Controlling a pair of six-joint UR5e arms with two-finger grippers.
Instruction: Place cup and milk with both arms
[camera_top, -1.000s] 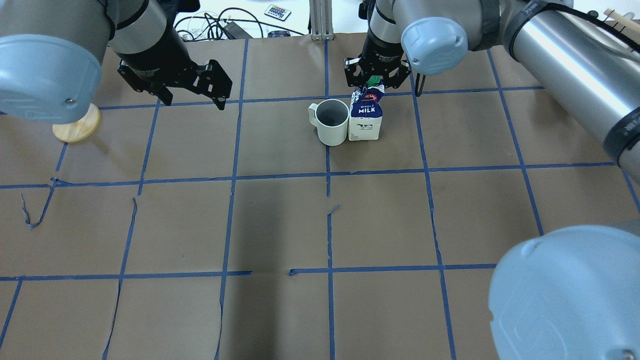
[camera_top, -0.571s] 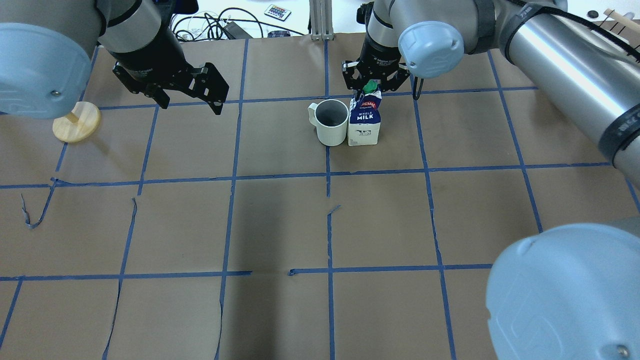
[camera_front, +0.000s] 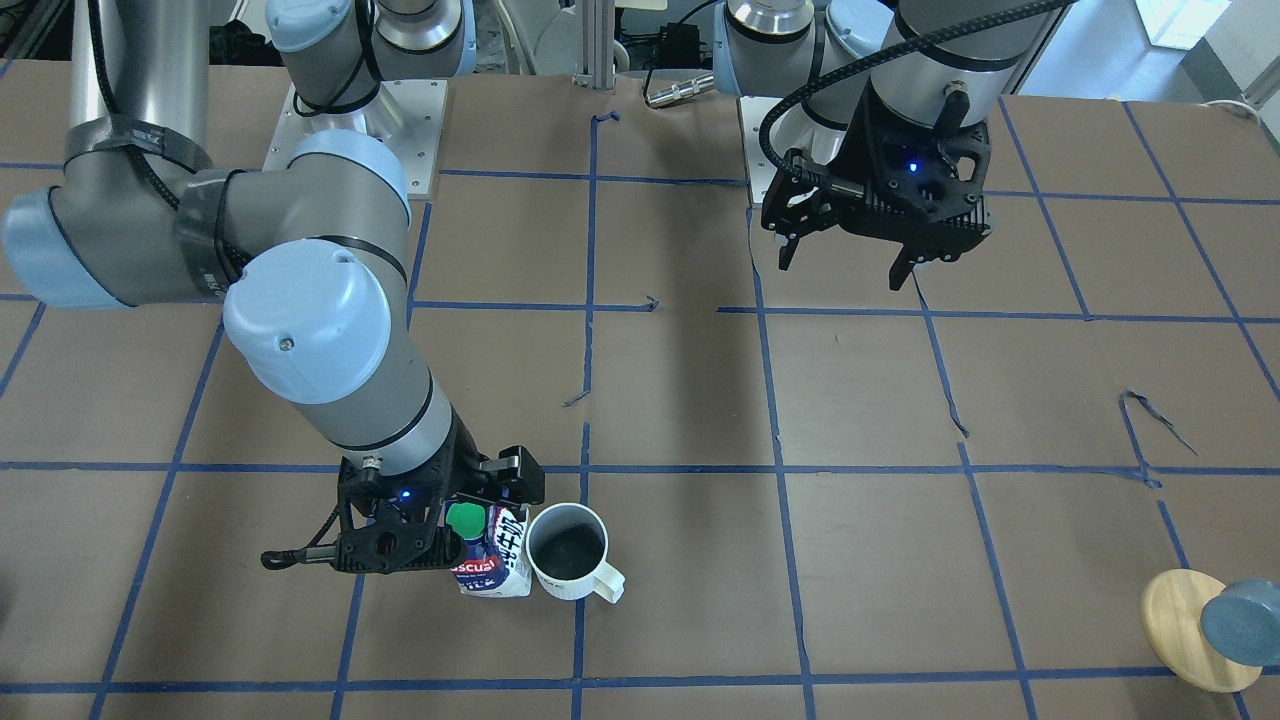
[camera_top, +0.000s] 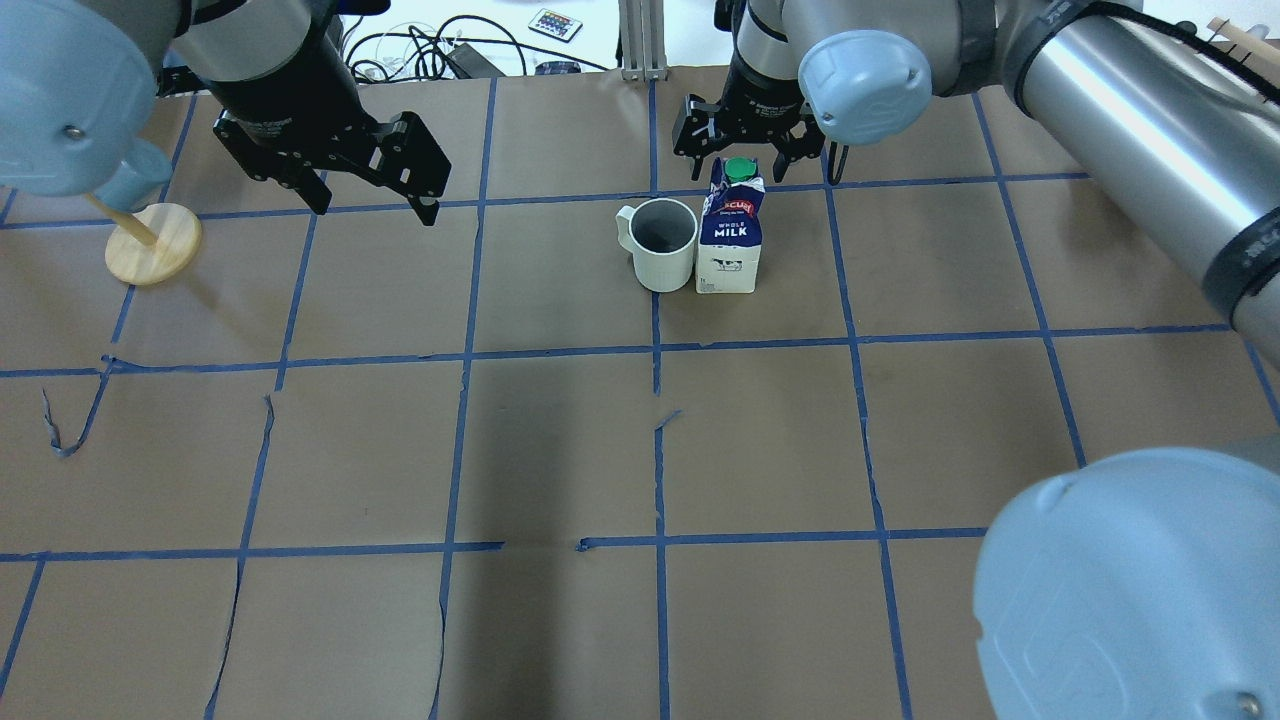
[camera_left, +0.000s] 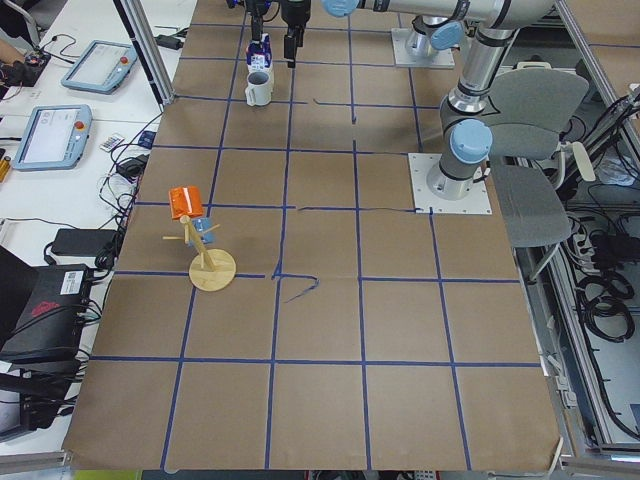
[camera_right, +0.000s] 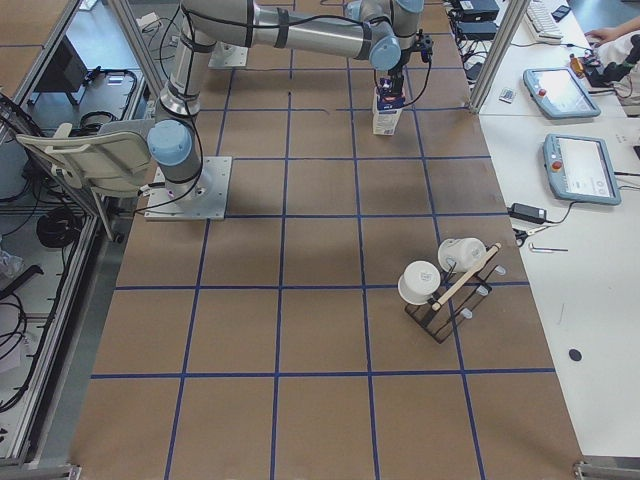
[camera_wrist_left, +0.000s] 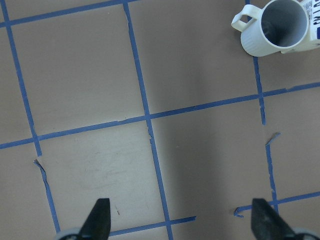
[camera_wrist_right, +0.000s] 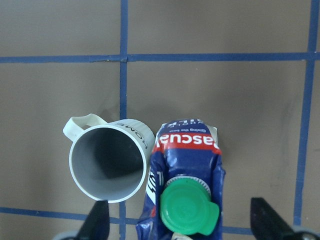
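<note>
The white cup (camera_top: 662, 243) stands upright with its handle to the left, touching the milk carton (camera_top: 730, 240), which stands upright beside it. My right gripper (camera_top: 746, 152) is open just above the carton's green cap. In the right wrist view its fingers straddle the milk (camera_wrist_right: 186, 150) without touching, with the cup (camera_wrist_right: 107, 165) alongside. My left gripper (camera_top: 375, 205) is open and empty, well left of the cup. It also shows in the front-facing view (camera_front: 842, 265). The left wrist view shows the cup (camera_wrist_left: 272, 27) at its top right.
A round wooden stand (camera_top: 153, 243) with a blue-grey cup sits at the far left. Cables (camera_top: 440, 50) lie beyond the table's far edge. A mug rack (camera_right: 445, 285) stands at the table's right end. Blue tape lines grid the brown table cover (camera_top: 560, 450).
My right gripper has opened and lifted off the carton's top, and the carton now stands straight and free. My left gripper has drifted slightly up and left.
</note>
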